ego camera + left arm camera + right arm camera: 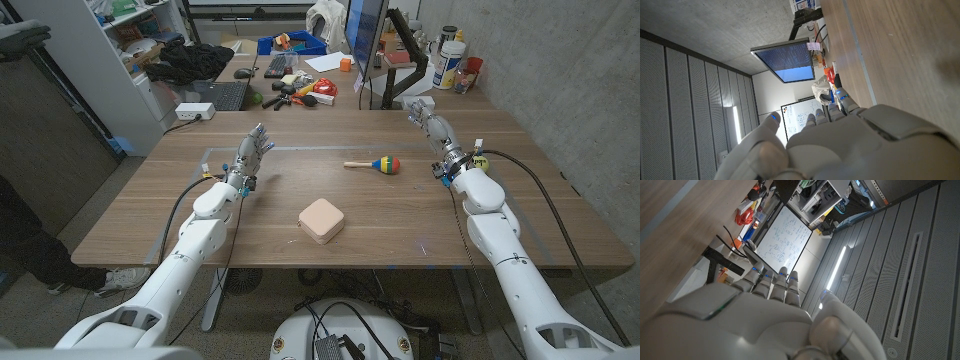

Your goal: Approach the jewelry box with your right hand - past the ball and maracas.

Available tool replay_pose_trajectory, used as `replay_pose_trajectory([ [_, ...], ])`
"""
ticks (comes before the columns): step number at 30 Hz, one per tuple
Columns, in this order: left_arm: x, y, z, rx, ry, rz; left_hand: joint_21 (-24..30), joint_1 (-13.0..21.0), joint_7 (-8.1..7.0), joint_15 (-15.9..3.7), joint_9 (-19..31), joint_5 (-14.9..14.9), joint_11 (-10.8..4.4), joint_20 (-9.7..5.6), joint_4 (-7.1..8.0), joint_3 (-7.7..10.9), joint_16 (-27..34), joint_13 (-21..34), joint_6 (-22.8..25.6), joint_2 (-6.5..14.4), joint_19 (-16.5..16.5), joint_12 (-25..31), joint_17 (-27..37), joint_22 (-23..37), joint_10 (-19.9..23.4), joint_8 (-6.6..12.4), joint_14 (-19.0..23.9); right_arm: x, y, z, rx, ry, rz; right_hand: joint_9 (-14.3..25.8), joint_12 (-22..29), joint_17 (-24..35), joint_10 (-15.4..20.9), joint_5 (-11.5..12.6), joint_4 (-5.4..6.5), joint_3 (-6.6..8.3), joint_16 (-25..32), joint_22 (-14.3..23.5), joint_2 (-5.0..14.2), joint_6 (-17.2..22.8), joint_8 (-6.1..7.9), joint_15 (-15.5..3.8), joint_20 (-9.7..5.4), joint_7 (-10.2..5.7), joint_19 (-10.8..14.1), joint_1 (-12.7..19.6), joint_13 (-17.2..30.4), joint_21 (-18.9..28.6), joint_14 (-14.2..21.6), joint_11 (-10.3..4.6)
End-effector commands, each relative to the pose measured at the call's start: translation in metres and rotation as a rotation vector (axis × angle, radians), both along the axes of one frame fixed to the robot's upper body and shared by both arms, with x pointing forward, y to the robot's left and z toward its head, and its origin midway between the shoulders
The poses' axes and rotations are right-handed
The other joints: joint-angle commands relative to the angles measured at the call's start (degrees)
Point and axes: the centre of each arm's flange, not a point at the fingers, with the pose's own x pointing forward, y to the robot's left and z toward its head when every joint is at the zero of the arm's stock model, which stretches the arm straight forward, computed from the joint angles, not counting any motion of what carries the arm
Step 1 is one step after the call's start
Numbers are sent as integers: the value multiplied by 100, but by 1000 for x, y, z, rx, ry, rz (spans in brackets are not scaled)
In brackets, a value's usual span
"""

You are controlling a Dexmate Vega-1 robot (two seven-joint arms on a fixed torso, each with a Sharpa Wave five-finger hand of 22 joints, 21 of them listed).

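Note:
A small pale pink jewelry box [321, 220] with rounded corners sits near the table's front edge, at the middle. A single maraca [378, 164] with a wooden handle and a striped coloured head lies farther back, right of centre. My right hand [428, 120] is raised over the far right part of the table, fingers stretched out and apart, holding nothing, well behind and to the right of the box. My left hand [252, 152] stands over the left side, fingers spread, empty. In the wrist views the palms of my left hand [840, 145] and right hand [750, 320] show.
The wooden table [157, 210] bears strips of clear tape on its left part. A second table behind holds a keyboard [222, 96], tools, a blue bin [297, 43] and a monitor [364, 30]. Bottles [450, 62] stand at the back right. Cables run along both arms.

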Motion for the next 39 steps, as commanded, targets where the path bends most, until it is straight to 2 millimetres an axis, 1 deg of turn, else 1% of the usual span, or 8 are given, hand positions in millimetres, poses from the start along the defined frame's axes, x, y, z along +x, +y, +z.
replay_pose_trajectory([
  [1,1,6,-2,-1,7,4,-23,79,-25,-160,28,34,31,-232,-4,7,32,13,-53,-11,-266,22,20,13,-37,32,-36,-13,7,8,-46,-102,-46,22,43,15,105,48,-28,37,53,19,48,80,30,-11,-115,-1,60,95,7,9,95,-30],
  [7,1,8,-2,-3,9,5,-29,80,-20,-158,28,35,31,-236,-4,4,33,13,-56,-12,-265,25,20,13,-30,30,-34,-19,12,12,-51,-162,-53,21,62,13,231,58,-62,78,57,17,73,245,52,-29,-127,-15,120,149,6,9,216,-35],
  [10,1,9,-2,-2,9,5,-30,80,-20,-157,28,35,31,-236,-4,3,32,13,-54,-12,-262,24,19,13,-32,31,-35,-21,14,14,-44,-192,-49,19,94,11,431,77,-90,164,56,18,161,434,62,-114,-166,-58,239,225,3,26,380,-102],
  [16,1,9,-3,-3,13,8,-35,82,-22,-153,28,36,37,-236,-5,0,32,13,-51,-13,-258,24,19,13,-30,31,-32,-27,17,17,-50,-241,-45,18,116,9,594,89,-115,241,60,21,214,615,76,-164,-202,-73,350,291,1,47,535,-103],
  [30,1,4,-3,1,15,10,-56,86,-27,-150,27,38,40,-299,-8,-8,34,13,-37,-18,-266,25,19,12,-24,34,-23,-40,17,20,-91,-331,-71,16,132,8,831,97,-154,331,58,29,205,908,85,-214,-233,-70,500,368,-2,71,789,-148],
  [32,1,3,-3,2,15,10,-58,87,-28,-151,27,38,39,-301,-9,-9,34,13,-38,-18,-267,26,19,12,-23,33,-23,-42,17,21,-94,-344,-74,16,140,8,919,98,-160,357,50,32,203,943,64,-252,-300,-71,587,383,-2,94,852,-97],
  [36,0,1,-3,3,16,9,-63,88,-30,-156,27,39,32,-298,-10,-11,35,13,-35,-19,-267,23,18,12,-29,33,-20,-47,15,20,-91,-370,-77,16,150,10,1032,97,-162,381,64,36,193,1009,47,-294,-379,-70,720,392,-3,134,992,-141],
  [39,0,-1,-2,7,16,10,-67,89,-28,-156,27,40,36,-298,-10,-13,35,13,-35,-19,-265,22,18,12,-31,33,-20,-50,14,20,-91,-386,-75,16,151,9,1111,96,-165,401,61,40,183,1081,42,-293,-382,-74,772,398,-4,145,1075,-150],
])
